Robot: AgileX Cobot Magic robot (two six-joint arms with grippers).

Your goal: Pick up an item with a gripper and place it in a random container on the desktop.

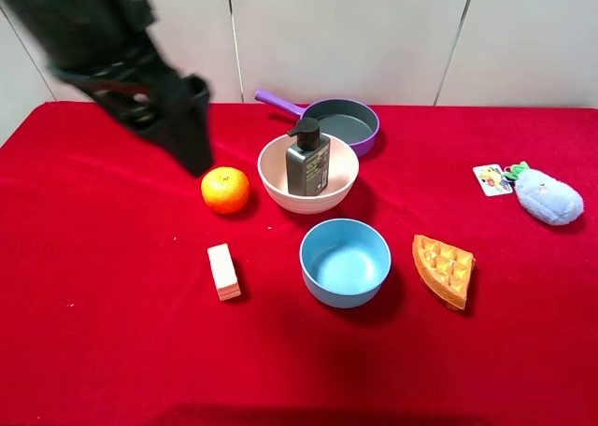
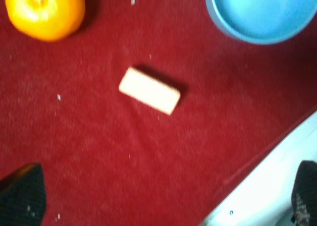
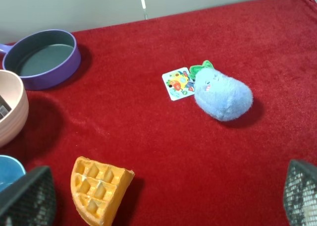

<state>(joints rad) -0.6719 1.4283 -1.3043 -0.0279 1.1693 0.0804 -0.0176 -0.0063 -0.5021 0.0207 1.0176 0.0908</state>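
The dark grey pump bottle (image 1: 307,160) stands inside the pale pink ribbed bowl (image 1: 280,185) at the middle of the red desktop (image 1: 112,333). A sliver of the bottle and the bowl's side (image 3: 11,112) show in the right wrist view. My left gripper (image 1: 194,136) hangs above the table to the left of the bowl, apart from it, open and empty. Its fingertips (image 2: 22,194) sit wide apart in the left wrist view. My right gripper (image 3: 163,196) is open and empty, and is out of the exterior view.
An orange (image 1: 225,190) lies left of the pink bowl, with a cream block (image 1: 223,271) in front of it. A blue bowl (image 1: 345,262) sits in front of the pink bowl, a purple pan (image 1: 348,123) behind. A waffle toy (image 1: 444,268) and a blue plush (image 1: 548,198) lie right.
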